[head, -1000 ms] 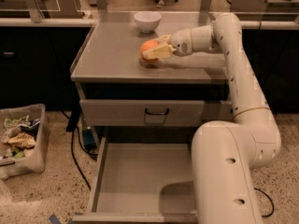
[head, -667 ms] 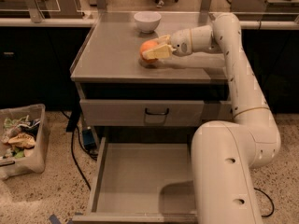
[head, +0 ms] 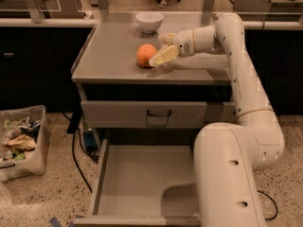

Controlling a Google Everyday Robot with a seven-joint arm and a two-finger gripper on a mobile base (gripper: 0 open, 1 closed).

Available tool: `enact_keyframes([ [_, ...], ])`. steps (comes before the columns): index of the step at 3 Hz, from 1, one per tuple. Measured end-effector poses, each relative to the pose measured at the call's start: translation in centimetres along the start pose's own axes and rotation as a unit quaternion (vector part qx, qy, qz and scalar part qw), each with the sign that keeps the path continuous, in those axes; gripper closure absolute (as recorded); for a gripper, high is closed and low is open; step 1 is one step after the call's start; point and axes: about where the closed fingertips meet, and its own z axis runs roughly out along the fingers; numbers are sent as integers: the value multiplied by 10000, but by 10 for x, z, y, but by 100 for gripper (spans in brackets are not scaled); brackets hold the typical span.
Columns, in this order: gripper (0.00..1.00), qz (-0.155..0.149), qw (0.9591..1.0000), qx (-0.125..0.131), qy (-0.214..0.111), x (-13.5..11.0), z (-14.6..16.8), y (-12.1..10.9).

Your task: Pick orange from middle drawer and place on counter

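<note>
The orange (head: 146, 55) rests on the counter (head: 106, 51), near its middle and towards the front. My gripper (head: 159, 49) is open just to the orange's right. One pale finger (head: 164, 56) lies low beside the fruit and the other (head: 166, 38) sits higher behind it. The fingers no longer clasp the orange. The arm reaches in from the right over the counter. Below, the middle drawer (head: 135, 178) is pulled out, with nothing on its visible floor. My arm's base covers its right side.
A white bowl (head: 149, 21) stands at the back of the counter. A closed drawer with a black handle (head: 158, 113) lies under the counter. A bin of rubbish (head: 21, 141) stands on the floor to the left, with a black cable (head: 75, 150) beside the cabinet.
The gripper has opened and let go of the orange. It has drawn back slightly to the right, and the orange now sits free on the counter.
</note>
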Motion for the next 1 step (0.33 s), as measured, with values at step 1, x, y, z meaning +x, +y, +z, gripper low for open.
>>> enact_keyframes([
  [1,0,0,10000,0,0,0,0,0],
])
